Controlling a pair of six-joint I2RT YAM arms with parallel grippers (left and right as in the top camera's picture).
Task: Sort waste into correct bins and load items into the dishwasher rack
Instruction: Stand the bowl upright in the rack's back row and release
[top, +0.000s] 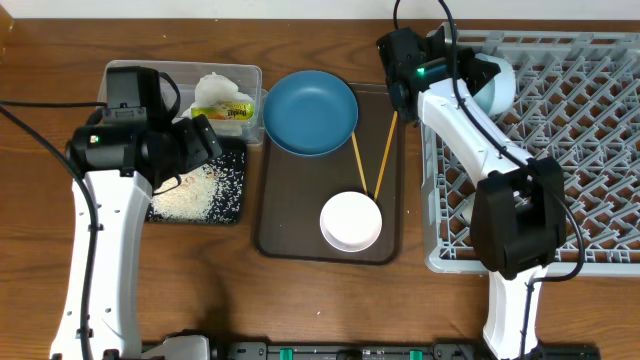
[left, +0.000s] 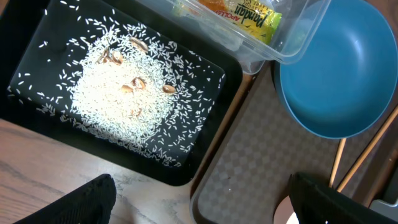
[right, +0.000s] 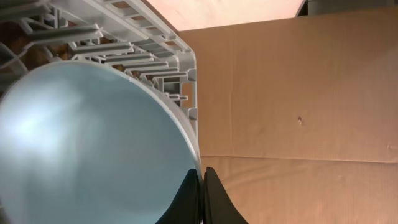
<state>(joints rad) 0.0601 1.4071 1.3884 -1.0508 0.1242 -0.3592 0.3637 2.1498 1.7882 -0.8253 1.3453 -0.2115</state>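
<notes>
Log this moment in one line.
left gripper: open by black tray | right gripper: shut on light-blue bowl at dishwasher rack | unloaded: plate, white bowl, chopsticks

Dark wood-grain tabletop (top: 200, 290); creased brown cardboard sheet (right: 298, 93) behind; soft, even light.

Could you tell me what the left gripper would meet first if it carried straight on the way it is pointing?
Probably the corner of the black tray, strewn with rice, beside the brown serving tray. The open left gripper straddles that edge, and depth is unclear.
</notes>
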